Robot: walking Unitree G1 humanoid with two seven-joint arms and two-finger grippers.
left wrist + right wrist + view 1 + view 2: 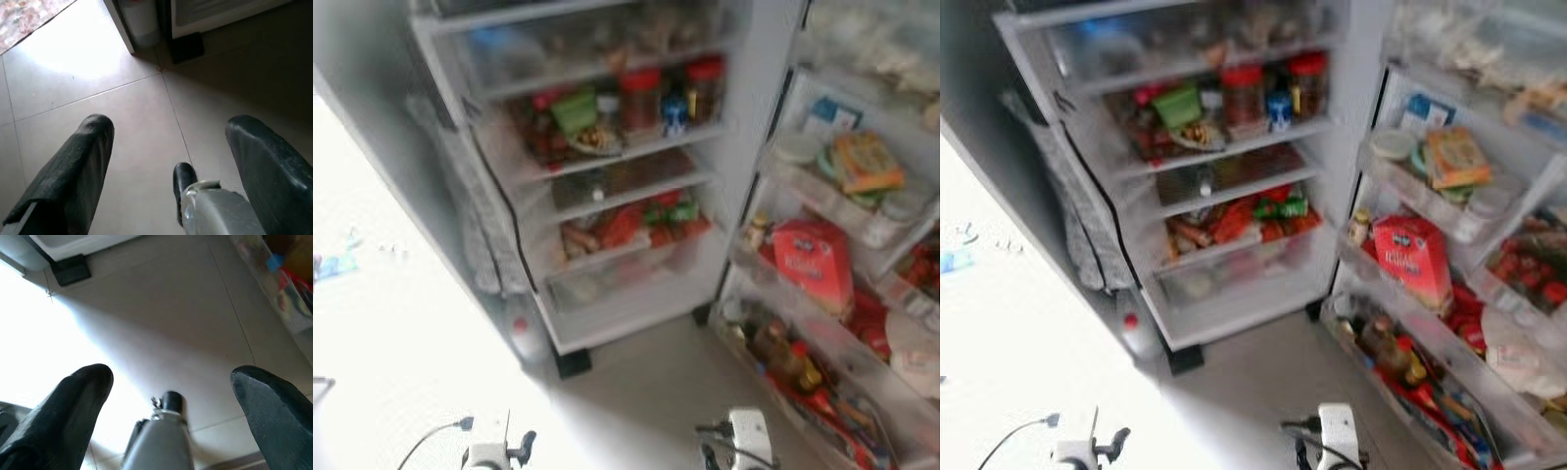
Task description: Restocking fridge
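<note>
The fridge (636, 304) stands open in front of me, its shelves packed with food. Two red-lidded jars (641, 96) and a green tub (574, 110) sit on an upper shelf, and red and green packets (636, 223) lie lower down. The open door (773, 196) on the right holds a red carton (815, 262), an orange pack (867, 162) and bottles (783, 354). My left gripper (171, 125) hangs open over the tiled floor, holding nothing. My right gripper (173, 374) is also open and empty above the floor.
A patterned cloth (480, 235) hangs along the fridge's left side. A red-capped bottle (521, 338) stands on the floor by the fridge's lower left corner, beside its black foot (574, 362). Bright sunlight washes out the floor on the left.
</note>
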